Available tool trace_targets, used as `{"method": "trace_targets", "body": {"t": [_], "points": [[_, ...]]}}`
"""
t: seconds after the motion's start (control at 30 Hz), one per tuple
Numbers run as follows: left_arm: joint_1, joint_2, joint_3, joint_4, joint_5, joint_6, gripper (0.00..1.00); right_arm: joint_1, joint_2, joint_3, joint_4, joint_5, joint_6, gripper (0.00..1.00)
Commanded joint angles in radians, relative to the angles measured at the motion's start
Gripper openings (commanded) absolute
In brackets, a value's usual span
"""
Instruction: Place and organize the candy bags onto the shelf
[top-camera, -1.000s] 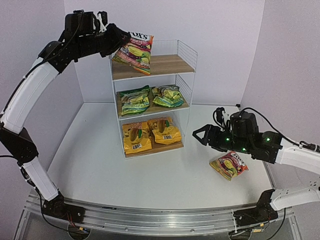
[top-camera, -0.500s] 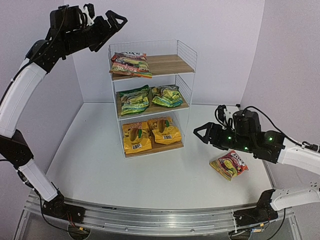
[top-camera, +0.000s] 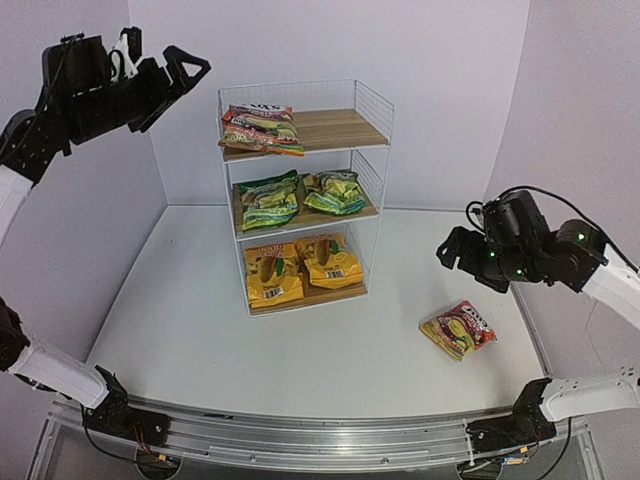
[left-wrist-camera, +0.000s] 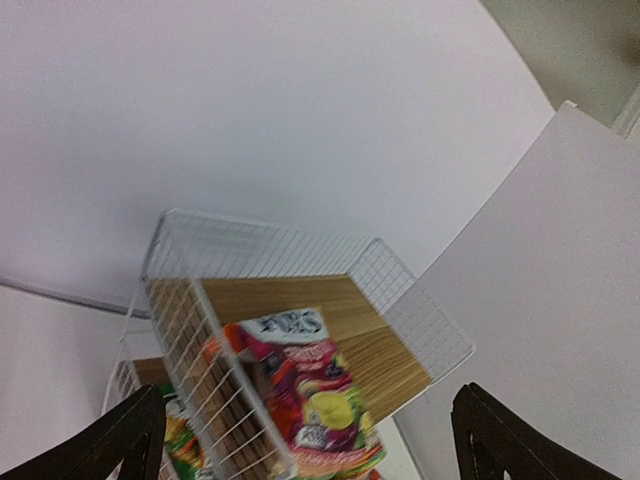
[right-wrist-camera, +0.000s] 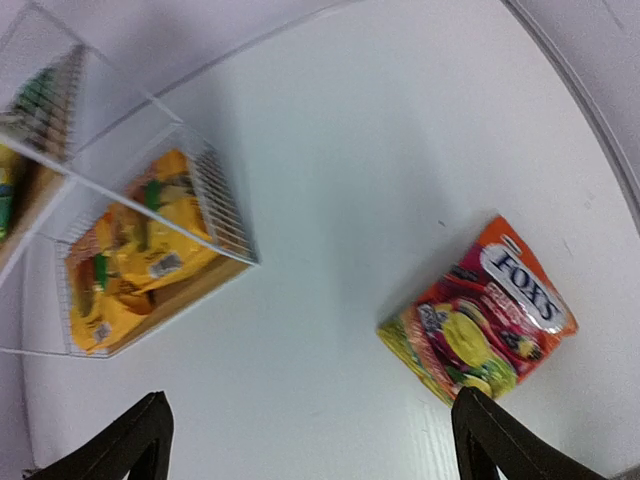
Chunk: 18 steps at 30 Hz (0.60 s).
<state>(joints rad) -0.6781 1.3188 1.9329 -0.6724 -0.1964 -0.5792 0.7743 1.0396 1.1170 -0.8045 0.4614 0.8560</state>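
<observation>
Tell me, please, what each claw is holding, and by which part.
Nothing is held. The left claw and right claw both stand open and empty; the red bag lies free on the table.

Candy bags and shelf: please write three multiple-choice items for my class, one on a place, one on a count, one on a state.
1. Where does the loose red bag lie?
A. On the table, right of the shelf
B. On the top board
C. In a gripper

2. How many bags are on the shelf?
A. Three
B. Five
C. Six

3. How is the left gripper?
A. Shut on a bag
B. Shut, empty
C. Open, empty

Answers:
1 A: it lies flat on the table, apart from the shelf.
2 B: one red bag on top, two green bags in the middle, two yellow bags at the bottom.
3 C: its fingers stand wide apart with nothing between them.
</observation>
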Motion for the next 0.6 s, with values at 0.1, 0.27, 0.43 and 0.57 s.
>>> {"method": "trace_targets", "body": {"t": [0.1,0.27,0.43,0.57], "points": [[0.002,-0.264,-0.441,-0.094,-0.208,-0.181,1.0,-0.268,0.011,-0.204,-0.312,-0.117,0.225,0.93],[0.002,-0.408,-0.702,-0.168,-0.251,-0.331,1.0,-0.343,-0.096,-0.444,-0.025,-0.216,0.22,0.91],[0.002,-0.46,-0.912,-0.129,-0.178,-0.385,1.0,-0.355,-0.044,-0.589,0.297,-0.295,0.257,0.87],[0.002,-0.475,-0.988,-0.12,-0.145,-0.394,0.99,-0.355,0.066,-0.635,0.395,-0.273,0.255,0.8]]}}
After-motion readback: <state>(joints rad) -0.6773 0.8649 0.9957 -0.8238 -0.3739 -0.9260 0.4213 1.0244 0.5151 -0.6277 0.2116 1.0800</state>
